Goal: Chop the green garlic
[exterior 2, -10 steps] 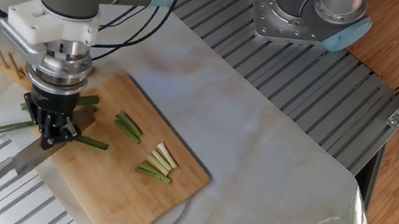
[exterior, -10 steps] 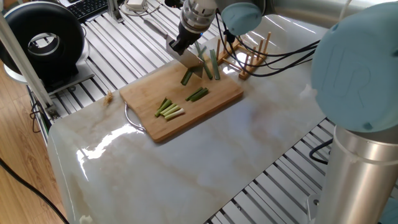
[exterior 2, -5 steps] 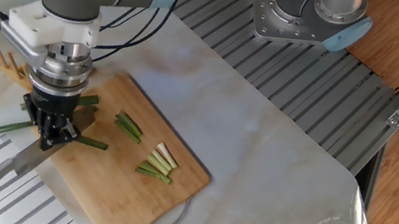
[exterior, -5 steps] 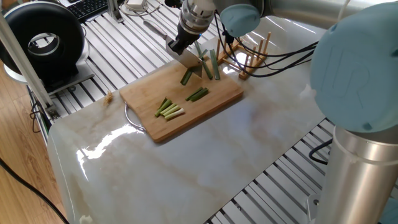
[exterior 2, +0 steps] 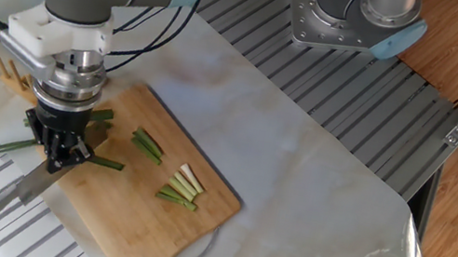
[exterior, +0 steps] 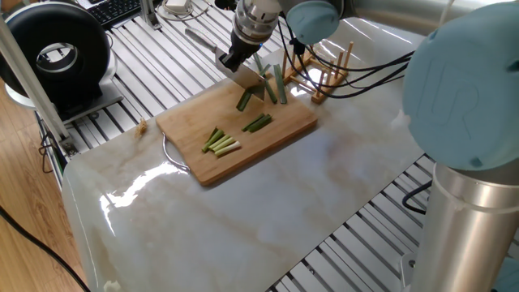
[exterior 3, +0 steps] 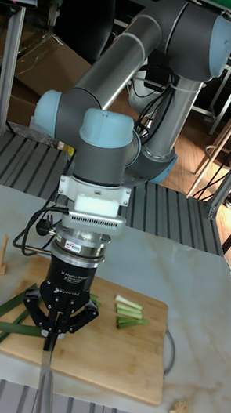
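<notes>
**Knife barely shifts over the cutting board**

Little has moved since a second ago: the arm and knife point(exterior 2: 4, 198) have shifted only slightly, and the cut pieces lie where they were. Gripper point(exterior 2: 57, 153) jaws are closed on the knife blade, handle pointing off the board's edge. Green garlic point(exterior: 276, 83) lies partly across the far end of the cutting board point(exterior: 276, 134), its long stalks just beside the blade. Two small heaps of cut pieces point(exterior: 220, 143) rest mid-board, apart from the knife. Behind stands a wooden rack point(exterior: 334, 71) on the tabletop point(exterior: 268, 219).
</notes>
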